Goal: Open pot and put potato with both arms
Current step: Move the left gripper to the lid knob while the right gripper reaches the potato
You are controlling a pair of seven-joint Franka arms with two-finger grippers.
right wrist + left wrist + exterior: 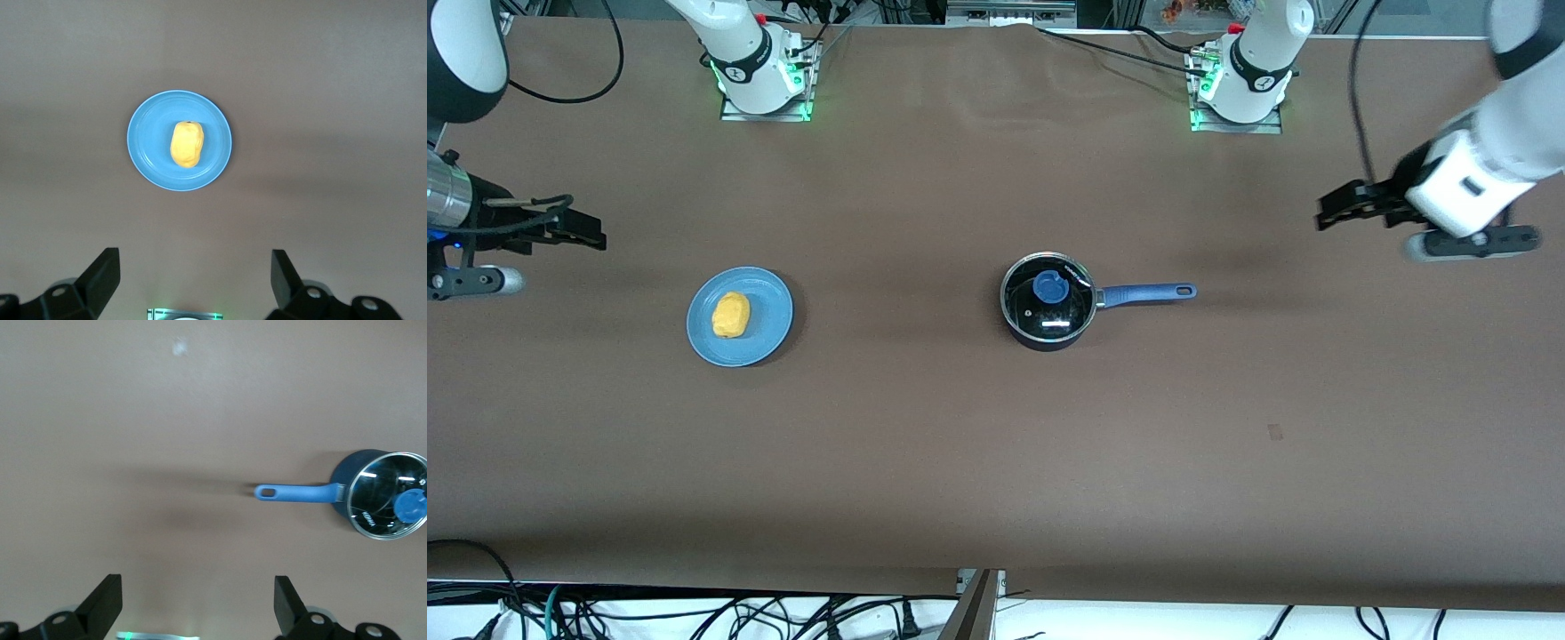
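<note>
Lidded pot (1048, 302) mid-table; potato (730, 315) on blue plate (769, 289) toward right arm's end

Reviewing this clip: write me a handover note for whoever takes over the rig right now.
Left gripper: open, empty, over bare table at the left arm's end.
Right gripper: open, empty, over bare table at the right arm's end.
Pot: mid-table, lid on, handle toward the left arm's end.
Potato: on the blue plate, toward the right arm's end.
Done: nothing.
Left: lift lid, put potato in pot.
</note>
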